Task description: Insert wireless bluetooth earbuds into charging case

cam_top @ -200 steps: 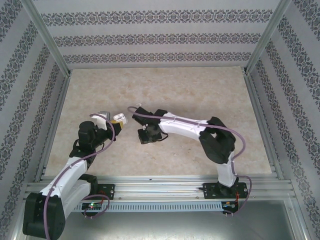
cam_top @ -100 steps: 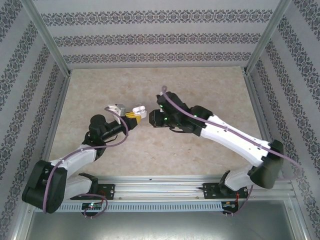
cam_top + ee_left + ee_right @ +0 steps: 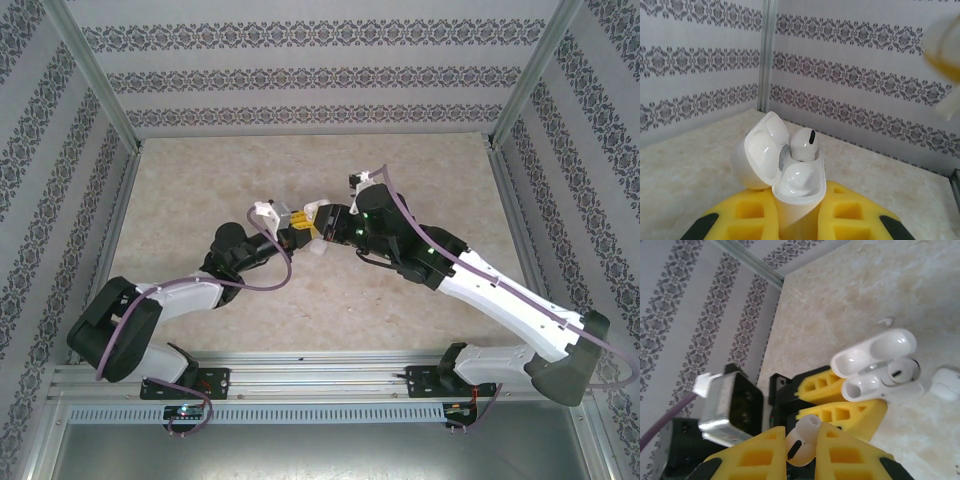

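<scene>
My left gripper (image 3: pixel 797 201) is shut on the base of the white charging case (image 3: pixel 799 186), held upright with its lid (image 3: pixel 759 156) swung open to the left. One earbud (image 3: pixel 804 143) sits in the far slot, and the near slot is bare. My right gripper (image 3: pixel 802 433) is shut on a second earbud (image 3: pixel 805 444), just in front of the left gripper's yellow fingers (image 3: pixel 842 412) and the case (image 3: pixel 879 382). From above, the left gripper (image 3: pixel 297 226) and right gripper (image 3: pixel 323 224) meet tip to tip over the table's middle.
A second white case (image 3: pixel 946 383), closed, lies on the table next to the held one; from above the second case (image 3: pixel 318 247) is just below the grippers. A small loose earbud (image 3: pixel 885 320) lies on the marble table (image 3: pixel 420 170) beyond. Patterned walls enclose three sides.
My left gripper has carried the case rightward to the table's middle. The right arm has stretched out and swung its gripper up to meet it.
</scene>
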You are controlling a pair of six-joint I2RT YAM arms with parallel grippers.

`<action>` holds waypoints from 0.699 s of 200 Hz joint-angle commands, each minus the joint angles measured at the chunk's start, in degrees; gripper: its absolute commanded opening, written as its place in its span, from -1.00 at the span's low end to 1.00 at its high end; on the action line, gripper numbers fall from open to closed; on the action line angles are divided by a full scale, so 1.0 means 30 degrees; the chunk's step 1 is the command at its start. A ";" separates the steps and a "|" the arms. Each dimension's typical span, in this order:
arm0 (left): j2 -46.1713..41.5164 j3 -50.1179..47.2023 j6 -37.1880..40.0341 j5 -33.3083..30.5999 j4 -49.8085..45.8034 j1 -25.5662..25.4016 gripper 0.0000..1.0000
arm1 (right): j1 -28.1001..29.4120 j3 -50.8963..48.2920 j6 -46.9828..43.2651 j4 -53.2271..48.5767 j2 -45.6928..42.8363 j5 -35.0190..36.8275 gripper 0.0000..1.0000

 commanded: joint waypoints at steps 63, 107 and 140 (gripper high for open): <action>0.2319 0.1807 0.2253 -0.3306 0.3262 -0.1915 -1.00 | -0.1210 -0.2951 0.4398 0.3644 -0.1824 -0.0127 -0.73; 0.2995 0.2183 0.2325 -0.2864 0.3304 -0.2239 -1.00 | -0.1211 -0.3858 0.5227 0.3874 -0.2754 0.0616 -0.73; 0.2977 0.2155 0.2383 -0.3232 0.2947 -0.2525 -1.00 | -0.1271 -0.3784 0.5227 0.4368 -0.2320 0.0445 -0.73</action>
